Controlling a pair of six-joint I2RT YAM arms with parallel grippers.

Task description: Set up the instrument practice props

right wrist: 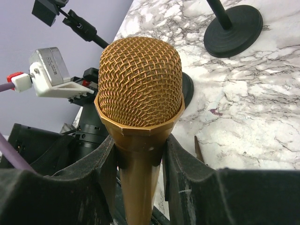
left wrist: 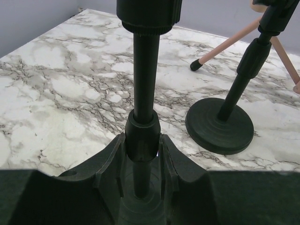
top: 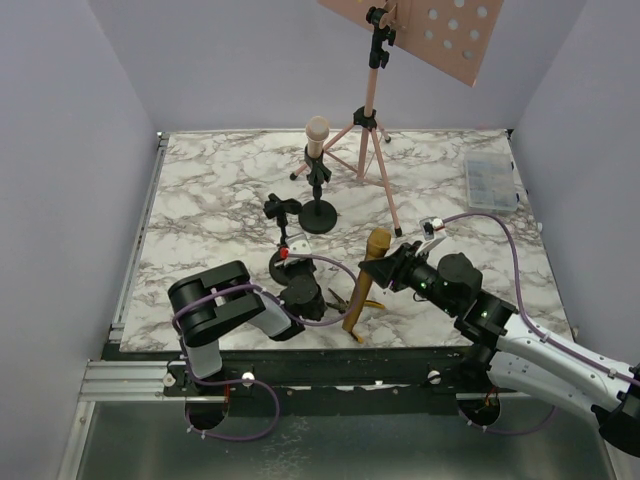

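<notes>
My left gripper is shut on the stem of the near black round-based holder, which stands upright on the marble table with its clip empty. My right gripper is shut on the gold microphone just below its mesh head and holds it upright, right of that holder; it also shows in the top view. The pink microphone sits in the far black holder. The pink tripod music rack stands at the back with its perforated desk. No sheet-music pages are in view.
Yellow-handled pliers lie on the table between the two grippers. A clear plastic compartment box sits at the back right. The far holder's base is close to the right of the left gripper. Walls enclose the table.
</notes>
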